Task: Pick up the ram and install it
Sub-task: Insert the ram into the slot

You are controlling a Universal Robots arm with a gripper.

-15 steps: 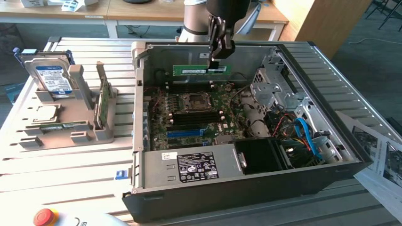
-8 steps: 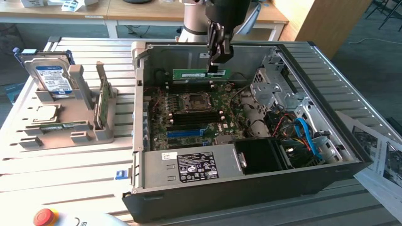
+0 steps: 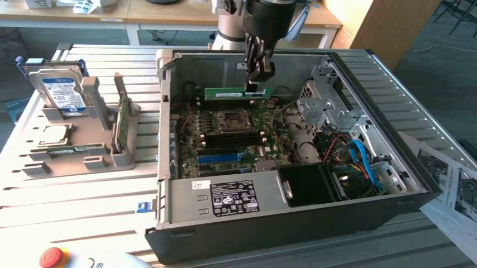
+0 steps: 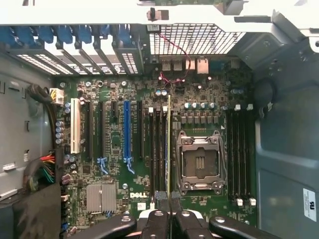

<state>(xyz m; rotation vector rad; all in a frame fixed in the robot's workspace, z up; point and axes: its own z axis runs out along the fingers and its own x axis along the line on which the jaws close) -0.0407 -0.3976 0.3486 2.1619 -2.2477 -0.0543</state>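
Observation:
The ram (image 3: 234, 93) is a slim green stick with a white label. It hangs level inside the open computer case (image 3: 167, 128), above the far part of the motherboard (image 3: 223, 139). My gripper (image 3: 256, 85) comes down from above and is shut on the stick a little right of its middle in the exterior view. In the wrist view the ram (image 4: 169, 149) shows edge-on as a thin line. It runs out from between my black fingers (image 4: 155, 225), over the black memory slots (image 4: 157, 149) beside the empty processor socket (image 4: 200, 162).
A grey holder (image 3: 82, 151) at the exterior view's left carries a hard drive (image 3: 63, 92), an upright green card (image 3: 123, 120) and a silver processor (image 3: 53, 134). The power supply (image 3: 231, 198), drive cage (image 3: 324, 103) and cables (image 3: 361, 159) crowd the case. Papers (image 3: 454, 184) lie beside it.

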